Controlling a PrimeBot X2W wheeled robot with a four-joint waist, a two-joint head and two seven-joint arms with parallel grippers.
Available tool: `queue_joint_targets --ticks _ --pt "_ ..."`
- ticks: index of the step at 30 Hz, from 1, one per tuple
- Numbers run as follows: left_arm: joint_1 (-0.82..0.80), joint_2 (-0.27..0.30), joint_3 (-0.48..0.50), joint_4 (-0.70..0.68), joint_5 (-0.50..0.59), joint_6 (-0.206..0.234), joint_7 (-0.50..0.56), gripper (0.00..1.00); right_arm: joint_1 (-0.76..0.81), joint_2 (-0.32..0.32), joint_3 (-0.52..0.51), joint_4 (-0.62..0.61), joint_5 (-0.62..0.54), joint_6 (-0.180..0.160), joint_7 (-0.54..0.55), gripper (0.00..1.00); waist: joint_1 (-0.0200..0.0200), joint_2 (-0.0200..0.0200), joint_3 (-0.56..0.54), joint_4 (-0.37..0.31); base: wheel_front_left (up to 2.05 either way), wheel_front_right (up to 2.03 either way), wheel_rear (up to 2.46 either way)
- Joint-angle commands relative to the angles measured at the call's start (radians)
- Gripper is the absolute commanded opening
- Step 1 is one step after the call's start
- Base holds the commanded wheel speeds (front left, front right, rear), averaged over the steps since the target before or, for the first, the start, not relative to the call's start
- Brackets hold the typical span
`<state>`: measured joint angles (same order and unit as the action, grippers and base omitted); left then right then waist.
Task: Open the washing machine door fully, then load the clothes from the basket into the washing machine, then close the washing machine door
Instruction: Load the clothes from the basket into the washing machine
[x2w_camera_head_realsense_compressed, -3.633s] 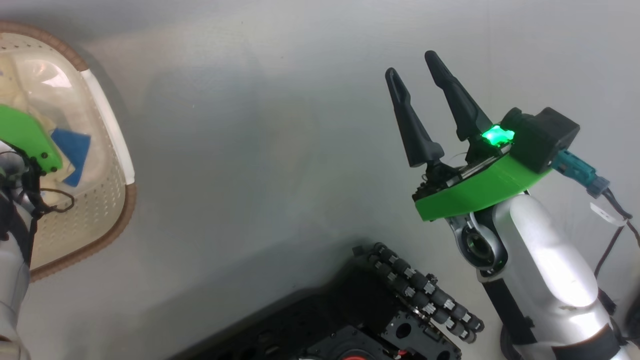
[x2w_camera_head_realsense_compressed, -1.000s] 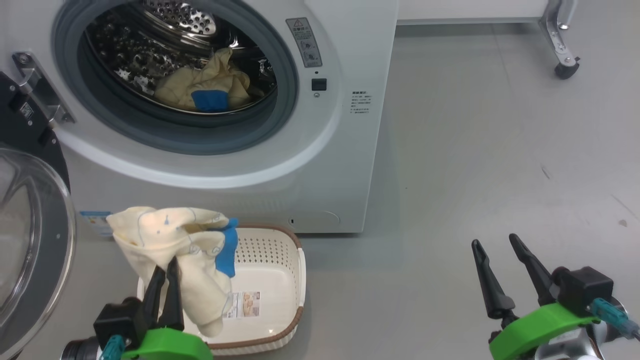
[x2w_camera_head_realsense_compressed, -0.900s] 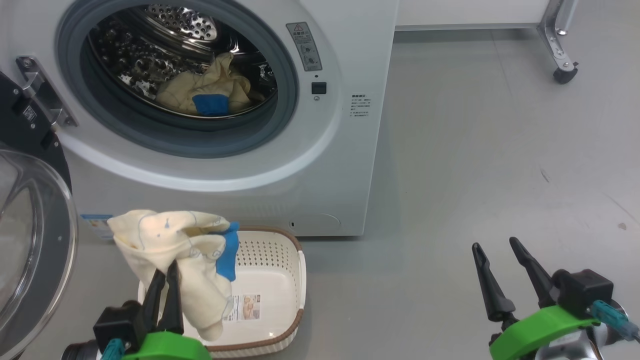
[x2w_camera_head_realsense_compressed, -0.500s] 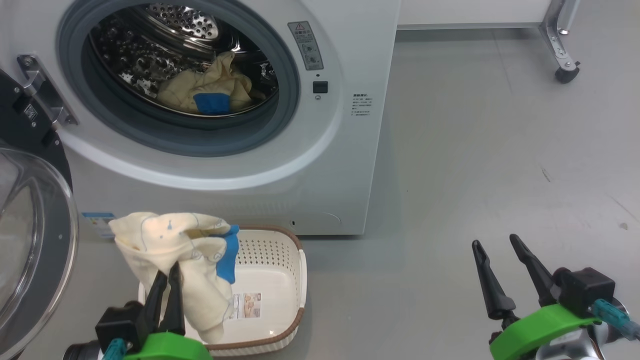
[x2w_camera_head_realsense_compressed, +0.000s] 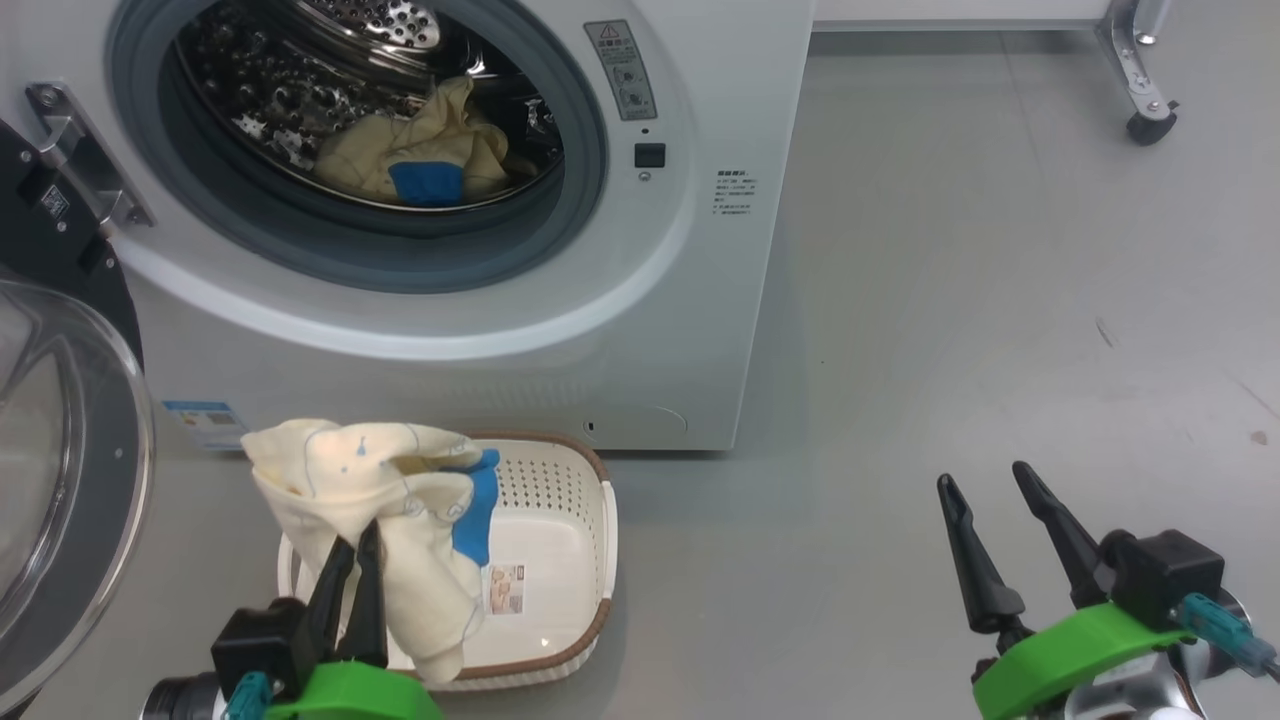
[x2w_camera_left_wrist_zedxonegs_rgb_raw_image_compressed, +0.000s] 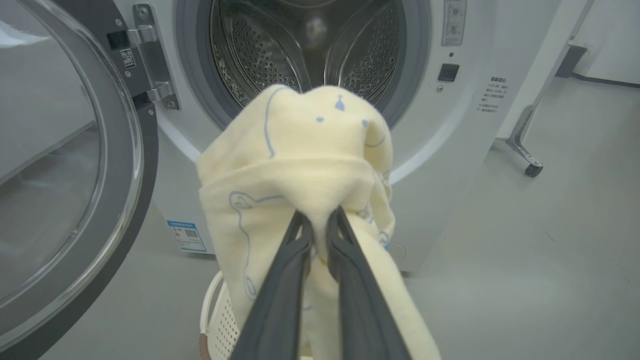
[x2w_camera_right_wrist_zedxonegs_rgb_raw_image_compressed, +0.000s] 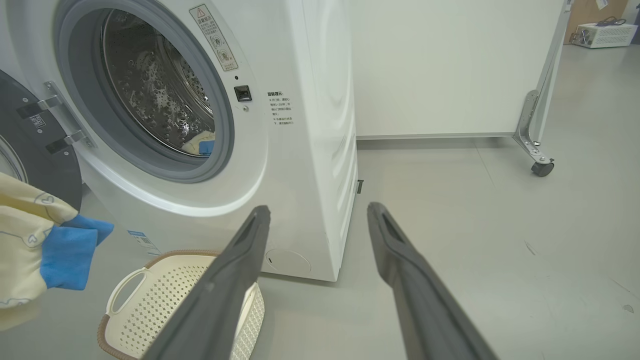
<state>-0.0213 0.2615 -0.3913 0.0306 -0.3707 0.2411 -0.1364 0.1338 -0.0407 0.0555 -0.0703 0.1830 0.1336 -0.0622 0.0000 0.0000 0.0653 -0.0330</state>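
Observation:
The white washing machine (x2w_camera_head_realsense_compressed: 640, 330) stands with its washing machine door (x2w_camera_head_realsense_compressed: 70, 470) swung wide to the left, black rim and glass bowl facing me. One cream-yellow garment with a blue cuff (x2w_camera_head_realsense_compressed: 425, 160) lies inside the steel drum. My left gripper (x2w_camera_head_realsense_compressed: 358, 535) is shut on another of the clothes (x2w_camera_head_realsense_compressed: 370, 500), a cream-yellow piece with blue line drawings (x2w_camera_left_wrist_zedxonegs_rgb_raw_image_compressed: 300, 165), hanging above the basket (x2w_camera_head_realsense_compressed: 575, 600). The basket (x2w_camera_right_wrist_zedxonegs_rgb_raw_image_compressed: 165, 295) sits on the floor before the machine, its label sticker showing. My right gripper (x2w_camera_head_realsense_compressed: 985, 480) is open over bare floor at the lower right, fingers (x2w_camera_right_wrist_zedxonegs_rgb_raw_image_compressed: 240, 260) spread with nothing between them.
A blue energy sticker (x2w_camera_head_realsense_compressed: 205, 422) sits low on the machine's front. A white panel on a metal foot with a caster (x2w_camera_head_realsense_compressed: 1150, 125) stands at the far right. Grey floor (x2w_camera_head_realsense_compressed: 1000, 300) stretches to the right of the machine.
The head camera swung up a lot, shifting the picture. The left gripper with the garment moved far up and a little sideways over the basket. The right gripper moved up and a little sideways.

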Motion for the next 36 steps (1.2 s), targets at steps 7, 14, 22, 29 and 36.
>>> queue_joint_targets --ticks 7,14,22,29,36 --pt "-0.119 0.002 0.025 -0.007 0.016 0.017 -0.017 0.0 -0.096 -0.01 0.042 -0.034 -0.013 -0.003 -0.019 1.0 0.0 0.0 0.068 0.001 0.0 0.0 0.0" --pt "-0.236 0.001 0.041 0.066 0.002 -0.004 -0.004 0.0 -0.159 -0.01 0.066 -0.03 -0.008 -0.003 -0.035 1.0 0.0 0.0 0.173 -0.02 0.0 0.0 0.0" --pt "-0.453 0.034 0.094 0.233 -0.034 -0.053 0.024 0.0 -0.257 -0.009 0.109 0.005 0.01 -0.003 -0.073 1.0 0.0 0.0 0.315 -0.075 0.0 0.0 0.0" --pt "-0.686 0.09 0.135 0.364 -0.064 -0.108 0.091 0.0 -0.338 -0.009 0.155 0.066 0.039 -0.003 -0.122 1.0 0.0 0.0 0.412 -0.139 0.0 0.0 0.0" --pt "-0.91 0.177 0.151 0.466 -0.071 -0.154 0.221 0.0 -0.399 -0.009 0.195 0.126 0.082 -0.003 -0.167 1.0 0.0 0.0 0.49 -0.206 0.0 0.0 0.0"
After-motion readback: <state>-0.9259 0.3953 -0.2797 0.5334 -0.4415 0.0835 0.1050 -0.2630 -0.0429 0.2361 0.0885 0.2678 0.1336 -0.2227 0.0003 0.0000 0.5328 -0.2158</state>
